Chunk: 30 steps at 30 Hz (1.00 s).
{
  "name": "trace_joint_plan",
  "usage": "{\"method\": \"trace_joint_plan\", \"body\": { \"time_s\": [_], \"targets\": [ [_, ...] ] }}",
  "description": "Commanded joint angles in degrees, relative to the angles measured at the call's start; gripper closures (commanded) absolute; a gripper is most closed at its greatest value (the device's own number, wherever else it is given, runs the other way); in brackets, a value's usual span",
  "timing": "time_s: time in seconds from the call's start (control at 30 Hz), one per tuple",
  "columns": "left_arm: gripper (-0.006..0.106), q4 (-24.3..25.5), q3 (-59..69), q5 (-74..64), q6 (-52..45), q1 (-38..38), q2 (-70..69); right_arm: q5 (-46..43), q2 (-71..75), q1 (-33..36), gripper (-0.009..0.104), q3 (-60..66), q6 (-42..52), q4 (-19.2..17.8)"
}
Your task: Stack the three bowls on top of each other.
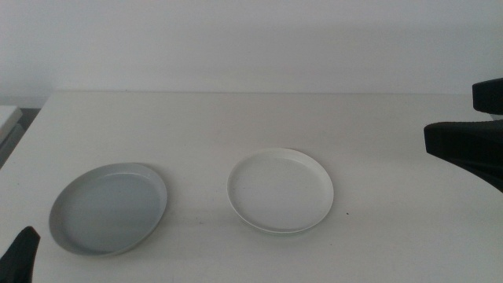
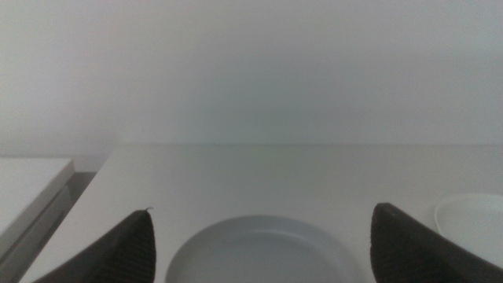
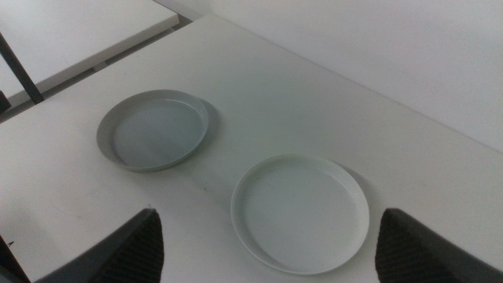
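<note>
A light grey bowl [image 1: 110,208] lies on the white table at the front left. It also shows in the left wrist view [image 2: 259,251] and the right wrist view [image 3: 156,130]. A cream-white bowl [image 1: 280,190] lies at the centre, apart from the grey one, and shows in the right wrist view [image 3: 300,212]. A second rim shows under its near edge; I cannot tell if another bowl lies beneath. No separate mint green bowl is in view. My left gripper [image 2: 262,211] is open just in front of the grey bowl, low at the corner [image 1: 22,253]. My right gripper [image 1: 456,118] is open, raised at the right edge [image 3: 269,212].
A second white surface [image 1: 6,118] stands beyond the table's left edge, with a dark gap between; it shows in the right wrist view [image 3: 71,39]. A plain white wall runs behind the table.
</note>
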State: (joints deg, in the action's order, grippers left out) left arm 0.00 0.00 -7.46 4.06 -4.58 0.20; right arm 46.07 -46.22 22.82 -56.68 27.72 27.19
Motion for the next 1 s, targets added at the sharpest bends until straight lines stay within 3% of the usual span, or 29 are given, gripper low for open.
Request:
{"method": "trace_joint_plan", "body": {
  "time_s": [0.0,0.13,0.3,0.47,0.63,0.77,0.97],
  "targets": [
    [0.007,0.0,0.0,-1.49,0.36,0.58,-0.2,0.05,0.24,0.04,0.003,0.45,0.55,0.18],
    [0.007,-7.08,-13.84,-18.35,2.46,4.01,10.87,0.05,0.24,0.04,0.003,0.45,0.55,0.18],
    [0.007,-7.53,-39.41,-44.35,-1.13,6.27,31.99,-0.07,0.24,0.04,0.003,0.45,0.55,0.33],
    [0.007,-7.57,-51.53,-60.39,-1.16,6.27,47.19,-0.74,0.24,0.04,0.003,0.45,0.55,0.33],
    [0.007,-8.58,-53.27,-52.96,-3.53,6.27,57.55,-1.02,0.24,0.04,0.003,0.45,0.55,0.33],
    [0.007,-5.9,-53.53,-52.81,-3.61,8.28,67.99,-1.02,0.24,0.04,0.003,0.45,0.55,0.33],
    [0.007,-9.19,-56.72,-48.27,-8.93,15.51,82.02,-1.02,0.24,0.04,0.003,0.45,0.55,0.33]
  ]
}}
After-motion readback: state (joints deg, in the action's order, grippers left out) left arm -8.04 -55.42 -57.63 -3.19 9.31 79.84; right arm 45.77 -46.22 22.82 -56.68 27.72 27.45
